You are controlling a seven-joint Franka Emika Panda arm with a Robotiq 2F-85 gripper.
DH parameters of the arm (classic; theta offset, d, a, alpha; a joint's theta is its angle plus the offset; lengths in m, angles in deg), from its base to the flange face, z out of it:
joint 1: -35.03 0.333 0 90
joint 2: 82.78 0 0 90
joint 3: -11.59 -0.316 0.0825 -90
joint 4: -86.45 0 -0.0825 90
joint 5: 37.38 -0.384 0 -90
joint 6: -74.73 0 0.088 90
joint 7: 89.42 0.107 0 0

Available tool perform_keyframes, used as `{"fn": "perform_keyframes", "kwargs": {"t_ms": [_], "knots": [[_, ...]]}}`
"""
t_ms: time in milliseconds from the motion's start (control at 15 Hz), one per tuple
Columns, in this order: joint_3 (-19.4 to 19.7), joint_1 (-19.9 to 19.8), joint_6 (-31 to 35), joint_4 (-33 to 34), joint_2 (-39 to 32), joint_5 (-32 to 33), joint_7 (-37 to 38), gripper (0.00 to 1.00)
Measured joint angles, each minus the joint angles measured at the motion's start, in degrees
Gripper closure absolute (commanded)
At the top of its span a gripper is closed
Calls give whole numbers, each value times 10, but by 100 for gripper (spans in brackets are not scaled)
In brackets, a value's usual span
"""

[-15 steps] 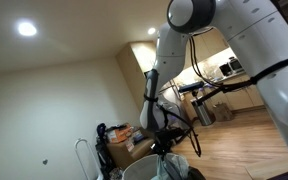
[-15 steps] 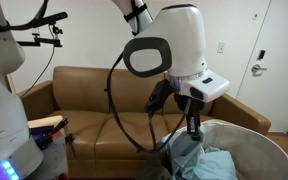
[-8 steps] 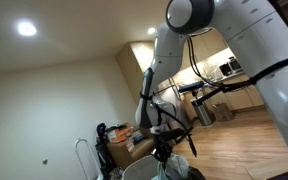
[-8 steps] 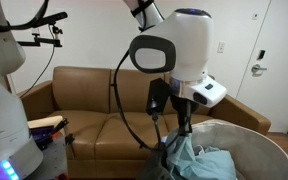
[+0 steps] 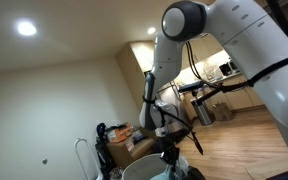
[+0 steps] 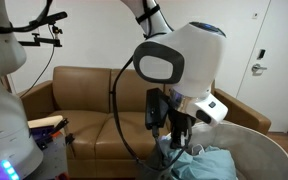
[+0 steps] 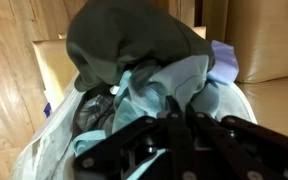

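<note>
My gripper [image 7: 176, 112] hangs just over a white laundry basket [image 6: 256, 142] full of clothes, and its two black fingers are pressed together. Folds of a light blue cloth [image 7: 149, 90] gather at the fingertips, so the jaws look shut on it. A dark olive garment [image 7: 124, 40] lies heaped beyond it in the wrist view, with a lavender piece [image 7: 224, 60] to its right. In both exterior views the gripper [image 6: 178, 143] [image 5: 167, 156] reaches down into the pile of grey-blue cloth [image 6: 209, 160].
A brown leather sofa [image 6: 89, 100] stands behind the basket. The basket wall [image 7: 44, 140] curves round at the left of the wrist view, over a wooden floor [image 7: 14, 70]. A black bracket arm [image 6: 39, 30] and a white door [image 6: 269, 60] are in the background.
The arm has come down toward the basket and its wrist has turned, lowering the cloth with it. The fingers stay shut.
</note>
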Motion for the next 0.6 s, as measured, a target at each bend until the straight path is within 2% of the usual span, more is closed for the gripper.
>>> {"fn": "perform_keyframes", "kwargs": {"t_ms": [267, 467, 533, 600], "knots": [[0, 0, 8, 4, -11, 11, -3, 95], [9, -2, 64, 13, -42, 57, -2, 96], [14, -5, 86, 15, -53, 70, -2, 69], [16, -9, 104, 19, -62, 79, -2, 70]]}}
